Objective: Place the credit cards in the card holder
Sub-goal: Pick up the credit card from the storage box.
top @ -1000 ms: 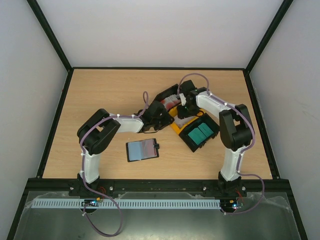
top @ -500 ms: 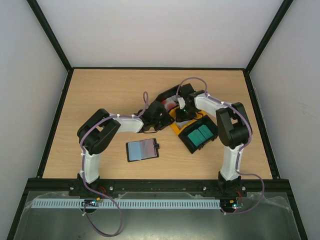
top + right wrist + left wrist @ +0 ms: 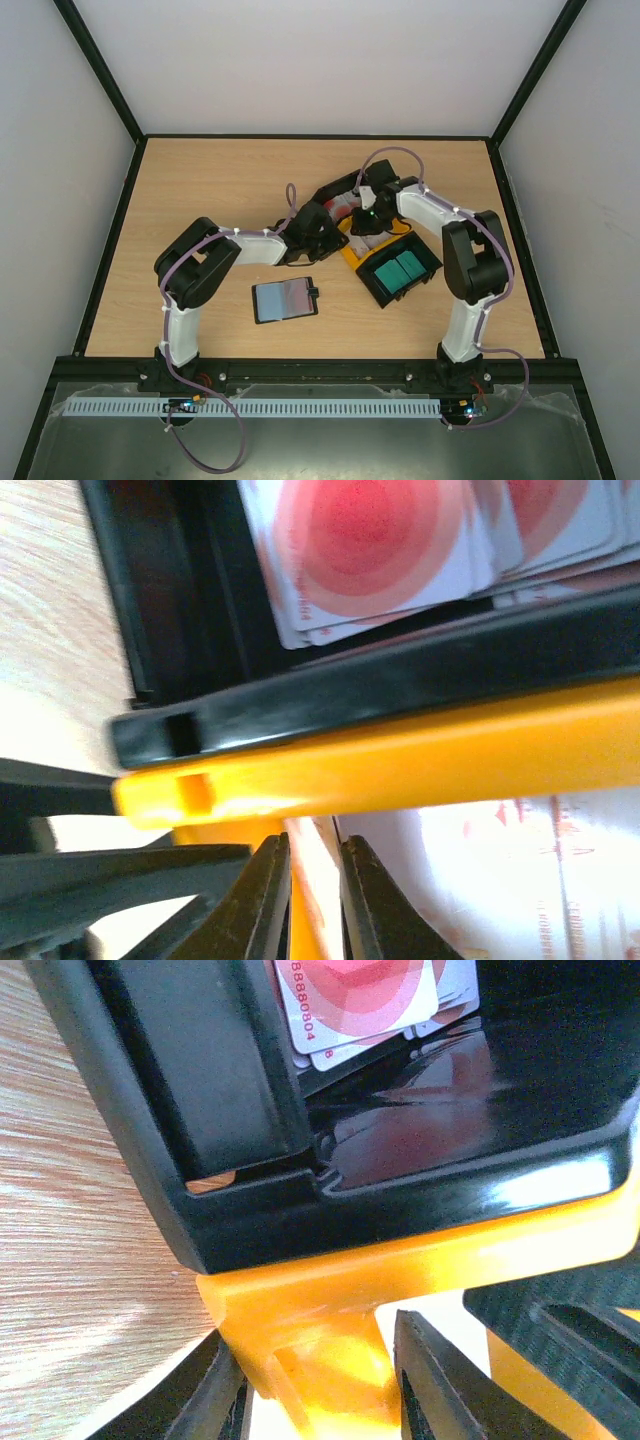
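Across tabletop, logged right hand nudged rightward, closing on a pale card; left hand clamped on yellow bin; judged carry to open wallet next.

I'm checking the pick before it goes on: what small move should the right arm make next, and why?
Probably lift the right gripper slightly straight up. Its fingers stand nearly together around a thin pale edge, seemingly a card in the yellow bin, while the left gripper clamps that bin's corner steady. The card holder lies open nearby.
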### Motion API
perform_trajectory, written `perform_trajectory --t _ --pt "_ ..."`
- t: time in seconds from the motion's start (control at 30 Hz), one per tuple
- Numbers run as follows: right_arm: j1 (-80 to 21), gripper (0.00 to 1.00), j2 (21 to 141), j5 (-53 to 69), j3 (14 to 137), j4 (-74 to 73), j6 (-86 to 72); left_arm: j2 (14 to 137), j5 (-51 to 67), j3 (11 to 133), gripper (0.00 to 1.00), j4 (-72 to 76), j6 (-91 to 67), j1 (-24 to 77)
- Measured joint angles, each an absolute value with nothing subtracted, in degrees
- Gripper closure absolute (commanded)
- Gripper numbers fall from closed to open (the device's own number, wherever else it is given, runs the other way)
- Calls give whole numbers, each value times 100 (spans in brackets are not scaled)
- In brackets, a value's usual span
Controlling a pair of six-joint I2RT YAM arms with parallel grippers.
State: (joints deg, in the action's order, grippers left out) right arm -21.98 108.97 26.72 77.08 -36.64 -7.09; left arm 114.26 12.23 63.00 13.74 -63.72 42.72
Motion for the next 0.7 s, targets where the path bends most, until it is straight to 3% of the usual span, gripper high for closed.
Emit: perform_trajectory --t 0.4,0.7 --pt "-2226 90 10654 3382 7513 -3487 -770 11428 1221 6300 65 1380 -6458 4272" --pt "-2239 86 10551 3365 7332 -3312 -770 11428 1223 6300 66 1378 -6497 4272"
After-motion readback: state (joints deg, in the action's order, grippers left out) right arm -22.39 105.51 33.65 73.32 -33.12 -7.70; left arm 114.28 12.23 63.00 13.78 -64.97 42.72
